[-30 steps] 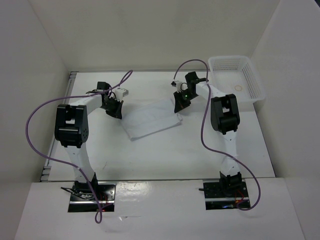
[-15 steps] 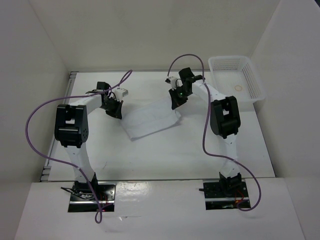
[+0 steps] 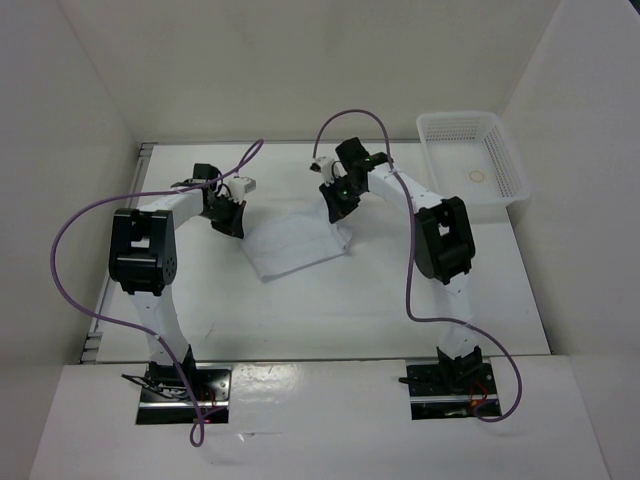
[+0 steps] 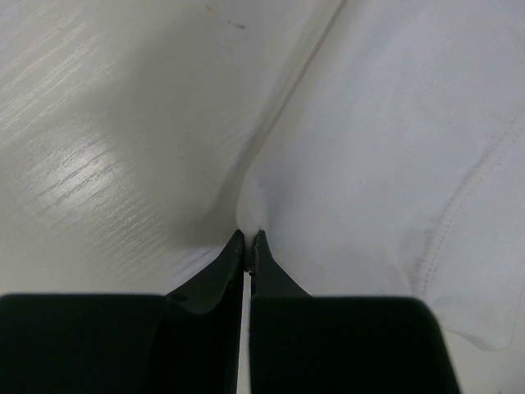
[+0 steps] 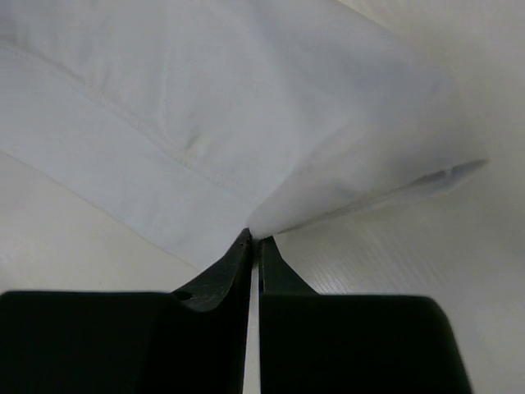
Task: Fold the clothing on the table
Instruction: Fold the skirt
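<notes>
Clothing [image 3: 298, 243] sits mid-table [image 3: 330, 312], its 1 o'clock corner raised. Left gripper [image 4: 248, 243] is pinched shut on the 10 o'clock edge, and right gripper [image 5: 253, 241] is pinched shut on the raised corner. The cloth looks thin, limp and light; I judge corners and hems the best hold.

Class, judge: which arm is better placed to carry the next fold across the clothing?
Right, likely: the right fingers pinch a clothing edge lifted off the table; the left fingers pinch their edge low, anchoring it.
</notes>
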